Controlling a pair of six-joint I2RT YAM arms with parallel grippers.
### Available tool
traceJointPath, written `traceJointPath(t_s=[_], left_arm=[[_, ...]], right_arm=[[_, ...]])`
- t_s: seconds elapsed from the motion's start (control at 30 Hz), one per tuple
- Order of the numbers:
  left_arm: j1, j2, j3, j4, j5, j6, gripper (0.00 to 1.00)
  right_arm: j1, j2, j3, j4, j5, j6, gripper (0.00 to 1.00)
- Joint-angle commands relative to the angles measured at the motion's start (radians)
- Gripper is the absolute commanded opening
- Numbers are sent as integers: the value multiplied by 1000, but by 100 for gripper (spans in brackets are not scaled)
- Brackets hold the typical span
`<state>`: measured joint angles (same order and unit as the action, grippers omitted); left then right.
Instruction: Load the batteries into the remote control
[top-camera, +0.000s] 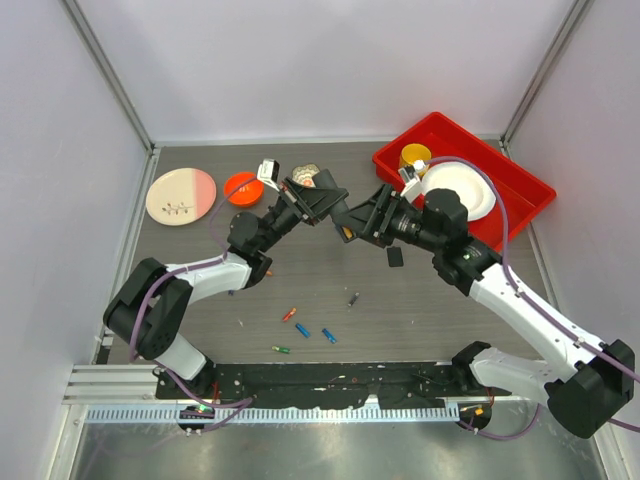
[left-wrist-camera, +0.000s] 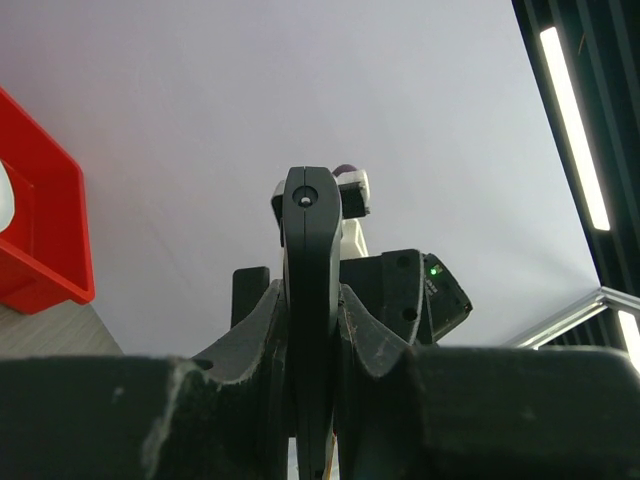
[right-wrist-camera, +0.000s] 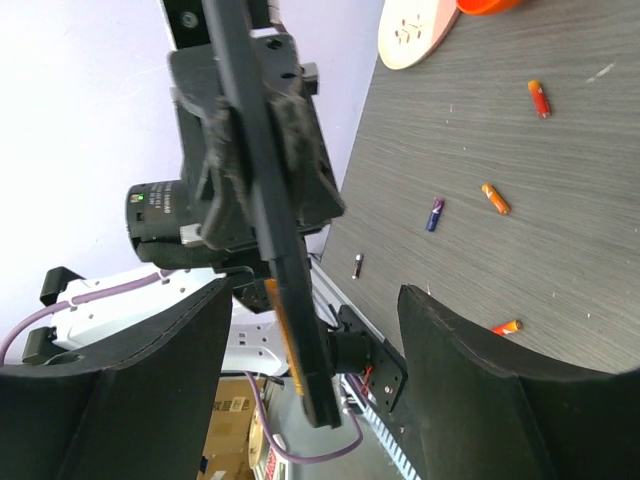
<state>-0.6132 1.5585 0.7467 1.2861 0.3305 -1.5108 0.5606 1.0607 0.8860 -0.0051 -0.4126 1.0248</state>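
The remote control (left-wrist-camera: 310, 230) is raised off the bench (top-camera: 420, 300), clamped edge-on in the closed left end effector (left-wrist-camera: 311, 300). The right end effector (right-wrist-camera: 312, 300) faces it, spread wide and empty. The batteries (top-camera: 302, 330) lie scattered on the bench between the arms. A small black square piece (top-camera: 395, 257) lies under the right arm, an orange bowl (top-camera: 241, 187) behind the left arm, and a red tray (top-camera: 525, 180) at the far right.

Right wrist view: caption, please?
Left tool clamps the remote control before the open right tool; batteries lie on the table.

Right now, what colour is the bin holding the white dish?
The bin is red, clearest in the top external view.
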Motion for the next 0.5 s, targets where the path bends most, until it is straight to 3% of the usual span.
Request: traceJointPath(t_s=[0.0,0.23,0.47], left_arm=[[3,-9,-9,260,-11,14,0],[3,-14,-7,260,-5,14,0],[3,-20,-10,260,-1,9,0]], right_arm=[[-5,-28,93,-19,-14,-61,74],[-28,-51,126,-99,3,-129,74],[-34,-54,77,-119,-5,-151,55]])
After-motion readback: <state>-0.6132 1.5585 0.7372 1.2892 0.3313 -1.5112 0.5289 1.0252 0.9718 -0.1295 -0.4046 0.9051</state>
